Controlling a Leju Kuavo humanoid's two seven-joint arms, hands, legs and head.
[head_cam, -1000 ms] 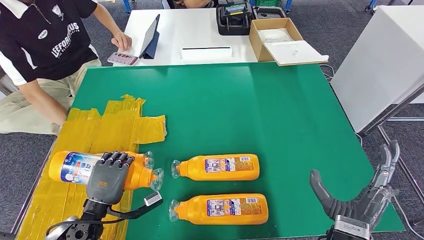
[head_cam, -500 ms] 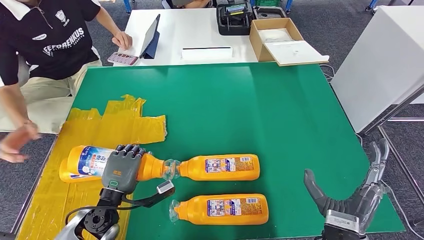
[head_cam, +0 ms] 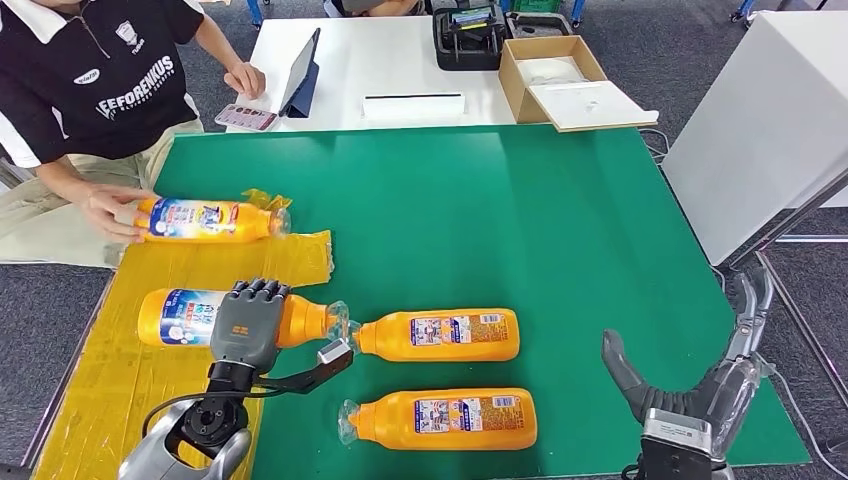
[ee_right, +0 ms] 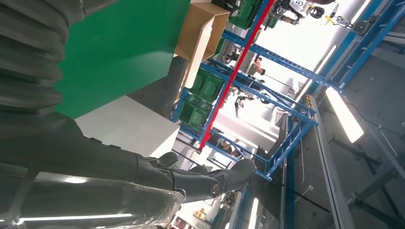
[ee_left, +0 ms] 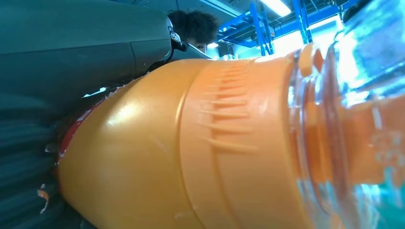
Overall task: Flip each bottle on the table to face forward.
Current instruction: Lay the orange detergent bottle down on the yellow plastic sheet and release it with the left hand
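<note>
My left hand (head_cam: 248,325) grips an orange bottle (head_cam: 185,317) on its side in the air above the yellow tape, blue-and-white label showing. Its clear cap (head_cam: 338,318) overlaps, in the head view, the cap of a second orange bottle (head_cam: 440,334) lying on the green table (head_cam: 480,210). A third orange bottle (head_cam: 445,418) lies nearer the front edge. The left wrist view shows the held bottle's orange shoulder (ee_left: 191,157) and clear cap (ee_left: 363,95) up close. My right hand (head_cam: 700,390) is open at the front right edge, holding nothing, with its fingers (ee_right: 191,179) spread.
A person at the far left holds a fourth orange bottle (head_cam: 205,220) on the yellow tape patch (head_cam: 200,265). Behind the green table is a white table with a tablet (head_cam: 300,75), a cardboard box (head_cam: 560,75) and a black case (head_cam: 468,35).
My left hand has carried its bottle rightwards until its cap overlaps, in the head view, the middle bottle's cap. The person's hand has brought another bottle to the tape's back edge. My right hand shifted slightly.
</note>
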